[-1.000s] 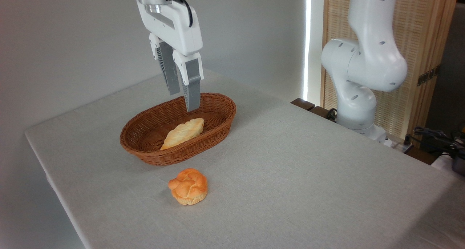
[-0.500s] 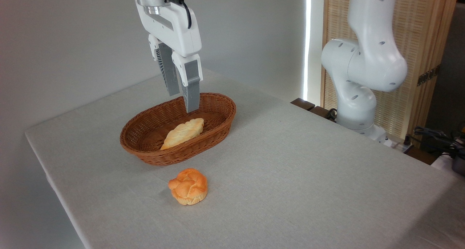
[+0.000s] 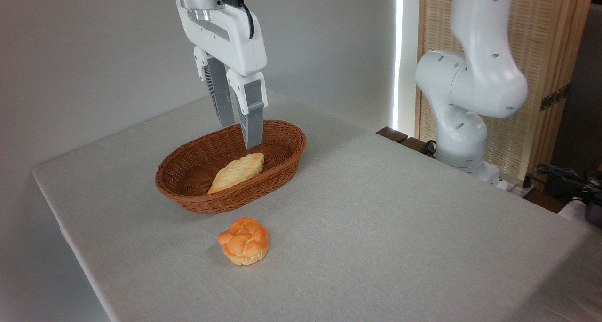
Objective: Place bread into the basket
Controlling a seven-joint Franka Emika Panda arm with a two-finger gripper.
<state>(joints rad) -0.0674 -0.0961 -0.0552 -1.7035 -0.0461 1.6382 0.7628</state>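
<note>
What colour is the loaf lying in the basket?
Pale golden with lighter bumps: braided loaf, the fixed camera's view.

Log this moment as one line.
bread: in basket | gripper: empty, high in front of basket | bun: on table

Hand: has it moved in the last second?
Yes. The hand shifted slightly right at the same height, fingers still fully open.

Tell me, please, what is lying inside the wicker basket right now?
One long braided bread lies inside the basket. The end effector hangs high in front of it, holding nothing. The near wall hides part of the basket floor, and the bread covers what is beneath it.
</note>
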